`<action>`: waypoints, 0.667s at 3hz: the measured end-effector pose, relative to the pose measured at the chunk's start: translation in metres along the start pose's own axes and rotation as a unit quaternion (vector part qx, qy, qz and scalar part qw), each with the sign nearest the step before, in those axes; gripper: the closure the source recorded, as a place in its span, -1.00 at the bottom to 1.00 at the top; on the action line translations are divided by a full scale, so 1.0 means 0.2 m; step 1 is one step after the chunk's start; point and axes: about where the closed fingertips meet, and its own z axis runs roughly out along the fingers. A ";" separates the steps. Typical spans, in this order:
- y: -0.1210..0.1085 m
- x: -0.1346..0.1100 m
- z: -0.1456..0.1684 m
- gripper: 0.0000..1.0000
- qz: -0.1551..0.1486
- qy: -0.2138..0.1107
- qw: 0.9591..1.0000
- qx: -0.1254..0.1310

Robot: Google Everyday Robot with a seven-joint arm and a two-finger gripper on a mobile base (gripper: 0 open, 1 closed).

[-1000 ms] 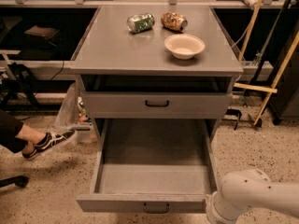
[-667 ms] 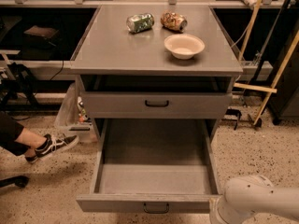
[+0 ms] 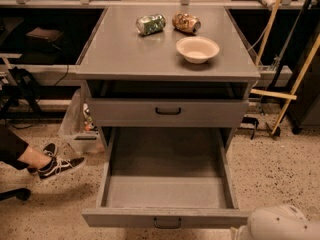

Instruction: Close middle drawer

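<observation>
Well, the biggest thing here is the grey table (image 3: 125, 49), seen from the front and a bit from above. Low down in it, the middle drawer (image 3: 167, 191) is pulled all the way out toward us. Its flat floor is bare, and its small dark handle (image 3: 167, 223) sits on the narrow front near the bottom edge of the view. Above it, the upper drawer (image 3: 125, 113) is pushed nearly shut, with a dark gap showing over it.

A white round part of the robot arm (image 3: 280, 225) peeks in at the bottom right corner, just beside the open drawer's front. A second ago more of it showed and it sat higher, so it has sunk down and out of view. The claw is not in the picture at all (it must be somewhere below the edge), so I cannot tell if it is spread or pressed together.

The drawer has not moved, so I think the closing push has not begun. The arm may be getting low enough to press on the front.

On the table top are a pale bowl (image 3: 197, 49), a green can (image 3: 150, 24) and a brown can (image 3: 186, 23), both lying down. At the left, someone's black shoe (image 3: 61, 166) has slid a little.
</observation>
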 end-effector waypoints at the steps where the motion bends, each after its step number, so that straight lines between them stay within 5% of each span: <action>1: 0.07 0.10 0.09 -1.00 0.021 -0.018 1.000 -0.012; 2: -0.12 0.07 0.30 -1.00 0.005 -0.038 0.999 -0.034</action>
